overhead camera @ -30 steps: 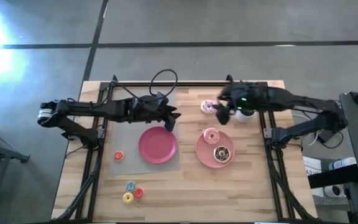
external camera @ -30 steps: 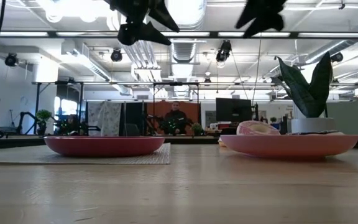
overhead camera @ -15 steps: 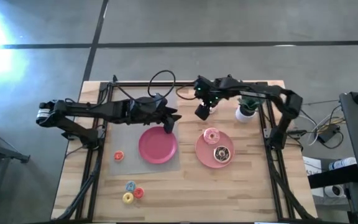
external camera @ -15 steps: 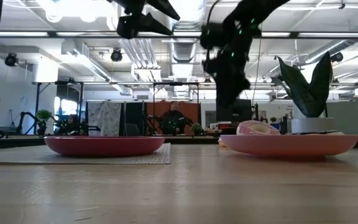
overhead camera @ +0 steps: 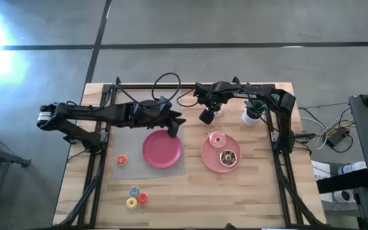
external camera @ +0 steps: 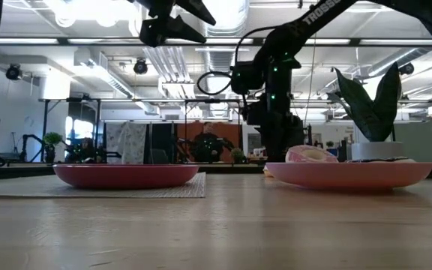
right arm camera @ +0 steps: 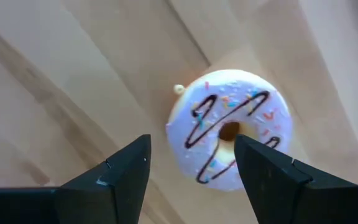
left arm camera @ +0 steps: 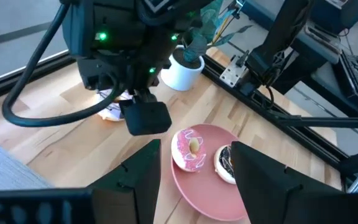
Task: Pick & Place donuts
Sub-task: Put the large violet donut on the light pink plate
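Note:
A pink-white sprinkled donut (right arm camera: 232, 134) with dark drizzle lies flat on the bare wood. My right gripper (right arm camera: 191, 149) hangs open just above it, fingers pointing down; in the high view this gripper (overhead camera: 206, 115) covers the donut. The pink iced donut (overhead camera: 217, 138) and the chocolate donut (overhead camera: 227, 156) lie on the right pink plate (overhead camera: 207, 160). My left gripper (overhead camera: 174, 125) is open and empty, high over the far rim of the left pink plate (overhead camera: 162, 150). Tiny blue (overhead camera: 134, 190), red (overhead camera: 143, 197) and yellow (overhead camera: 131, 203) donuts lie on the wood, a tiny orange one on the grey mat.
A potted plant (overhead camera: 253, 115) stands near the far right corner, close beside the right arm. A grey mat (overhead camera: 133, 137) lies under the left plate. Black frame rails (overhead camera: 280, 172) run along both sides. Bare wood stretches along the near edge.
My right arm has swung from near the plant toward the table's left, folded in, and dropped low, so that its open gripper now stands over the sprinkled donut. The donuts and plates have stayed put.

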Tool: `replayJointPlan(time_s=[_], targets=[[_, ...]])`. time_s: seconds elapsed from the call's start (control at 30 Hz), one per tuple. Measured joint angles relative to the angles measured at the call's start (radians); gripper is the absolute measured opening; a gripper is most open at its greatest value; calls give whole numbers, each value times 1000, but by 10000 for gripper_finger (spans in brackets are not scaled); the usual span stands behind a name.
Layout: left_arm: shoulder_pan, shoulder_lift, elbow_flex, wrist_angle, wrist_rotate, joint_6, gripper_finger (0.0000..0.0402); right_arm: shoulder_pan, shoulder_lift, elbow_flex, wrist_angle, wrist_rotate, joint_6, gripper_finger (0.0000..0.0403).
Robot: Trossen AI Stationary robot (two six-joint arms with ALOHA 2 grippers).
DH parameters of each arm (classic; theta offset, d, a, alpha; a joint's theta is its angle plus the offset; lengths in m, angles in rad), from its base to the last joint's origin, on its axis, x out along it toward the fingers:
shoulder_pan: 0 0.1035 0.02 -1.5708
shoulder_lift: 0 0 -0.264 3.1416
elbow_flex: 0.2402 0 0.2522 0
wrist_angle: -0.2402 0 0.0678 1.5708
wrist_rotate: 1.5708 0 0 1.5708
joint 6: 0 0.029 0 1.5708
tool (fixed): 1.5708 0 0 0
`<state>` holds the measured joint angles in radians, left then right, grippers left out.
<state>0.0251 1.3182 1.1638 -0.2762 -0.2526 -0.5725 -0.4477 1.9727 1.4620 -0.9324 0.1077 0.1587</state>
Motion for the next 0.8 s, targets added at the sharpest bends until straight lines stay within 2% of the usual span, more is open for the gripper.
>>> replayJointPlan(time_s=[0.2,0.5,0.63,0.8], targets=[[0,0,-4,-11,0,3,168,2,27,-3,1,-28,-36,228],[-5,0,-4,-11,0,3,168,-15,60,-5,16,23,-69,246],[-5,0,-5,-11,0,4,168,-31,60,-6,21,-38,-78,219],[-5,0,-5,-11,0,14,168,-54,60,-16,22,-61,-86,150]])
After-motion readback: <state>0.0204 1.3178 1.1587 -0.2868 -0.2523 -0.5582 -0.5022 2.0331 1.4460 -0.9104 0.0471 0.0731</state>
